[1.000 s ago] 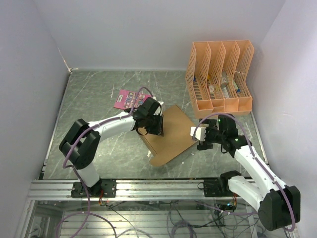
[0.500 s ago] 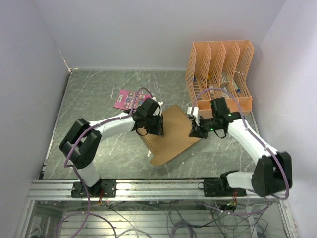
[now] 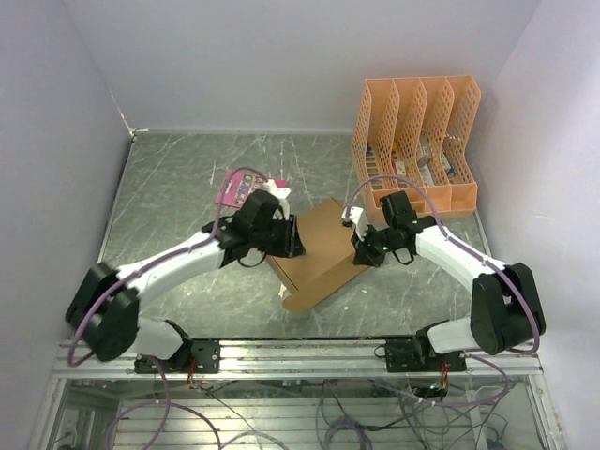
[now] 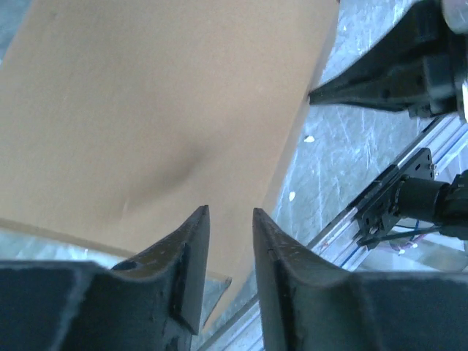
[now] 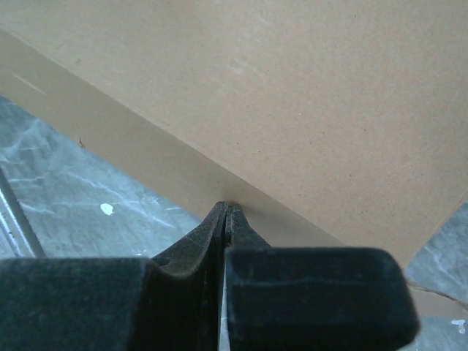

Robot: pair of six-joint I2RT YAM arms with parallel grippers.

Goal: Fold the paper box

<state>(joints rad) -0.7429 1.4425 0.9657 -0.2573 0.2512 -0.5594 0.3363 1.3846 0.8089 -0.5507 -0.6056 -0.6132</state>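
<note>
The right arm has swung inward since a second ago. The right arm has left the orange lattice plastic file organizer (image 3: 415, 141) and the left has risen above the brown box.

Plain brown corrugated cardboard paper box (image 3: 323, 253) lies diagonally at mid-table, between the two tools.

Right gripper (image 3: 360, 247): jaws pressed together, tips touching the fold line along the box's right edge, holding nothing.

Left gripper (image 3: 292, 240): jaws narrowly apart, hovering at the left side of the brown panel, nothing between them.

Judgement: flap-creasing step, early in the task.
- Keep the closed right tips on the crease and push evenly.
- Lower the left tool to pin the panel first, or the sheet will likely skate on the table.
</note>
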